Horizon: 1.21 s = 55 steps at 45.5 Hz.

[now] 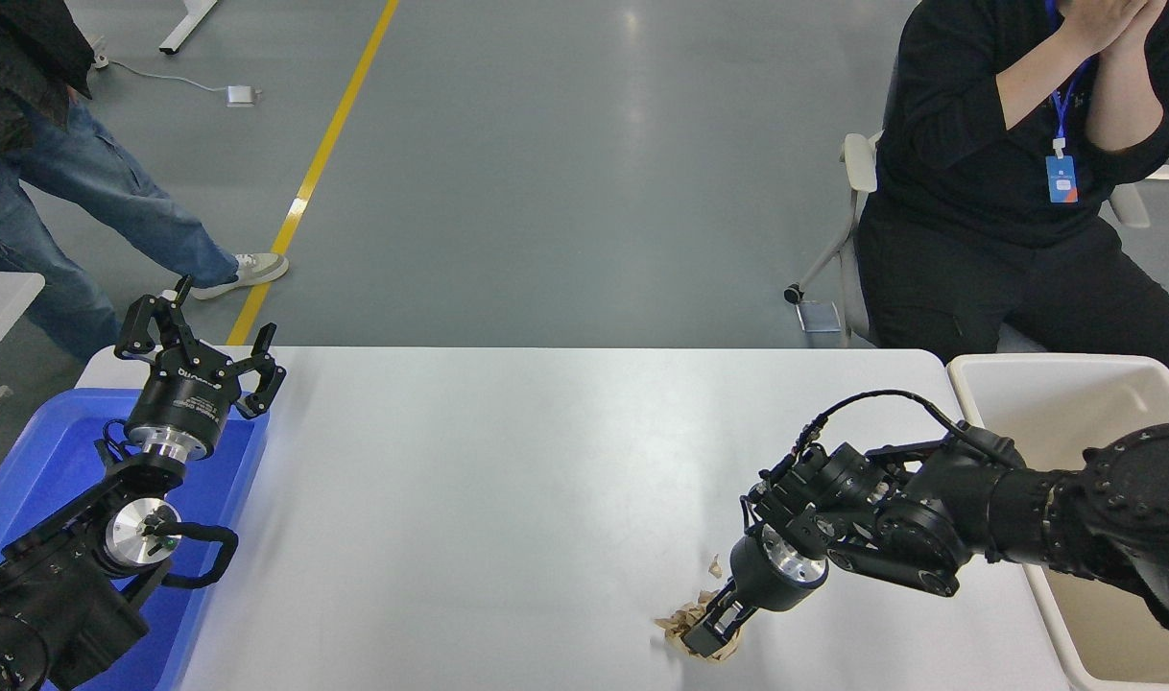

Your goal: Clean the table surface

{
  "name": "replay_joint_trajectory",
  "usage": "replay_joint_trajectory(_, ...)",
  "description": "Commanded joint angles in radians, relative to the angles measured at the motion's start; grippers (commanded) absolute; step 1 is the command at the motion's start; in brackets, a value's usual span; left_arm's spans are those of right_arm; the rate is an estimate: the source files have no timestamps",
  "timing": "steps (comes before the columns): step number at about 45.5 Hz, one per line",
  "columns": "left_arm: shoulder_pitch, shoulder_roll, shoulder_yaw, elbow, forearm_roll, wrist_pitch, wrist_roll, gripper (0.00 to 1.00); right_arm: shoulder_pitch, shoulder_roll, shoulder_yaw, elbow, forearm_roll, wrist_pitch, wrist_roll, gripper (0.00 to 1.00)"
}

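The white tabletop [508, 480] is being spanned between two tubs. Near its front edge, right of centre, crumpled brown paper [685, 629] is being pinched by the right hand [714, 633]. The left hand [196, 350] is being held wide above the far-left corner.

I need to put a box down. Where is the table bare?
The white table surface is bare between the blue plastic tub and the right gripper. It is crowded at the crumpled brown paper beneath that gripper.

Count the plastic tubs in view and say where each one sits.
2. The blue tub is at the table's left edge, under the parked left arm. The beige tub is at the right edge, partly behind the right arm.
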Motion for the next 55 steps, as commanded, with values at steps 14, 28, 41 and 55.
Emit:
replay_joint_trajectory(14, 0.0, 0.0, 0.0, 0.0, 0.0, 0.0, 0.0, 1.0, 0.145, -0.097, 0.062, 0.028, 0.016, -0.057, 0.172, 0.0)
replay_joint_trajectory(28, 0.0, 0.001, 0.0, 0.0, 0.0, 0.0, 0.0, 1.0, 0.263, -0.209, 0.148, 0.125, 0.095, -0.05, 0.187, 0.0)
replay_joint_trajectory(41, 0.0, 0.0, 0.0, 0.0, 0.0, 0.0, 0.0, 1.0, 0.437, -0.302, 0.148, 0.237, 0.21, -0.04, 0.187, 0.0)
replay_joint_trajectory(55, 0.0, 0.001, 0.0, 0.0, 0.0, 0.0, 0.0, 1.0, 0.564, -0.379, 0.149, 0.245, 0.329, -0.007, 0.195, 0.0)
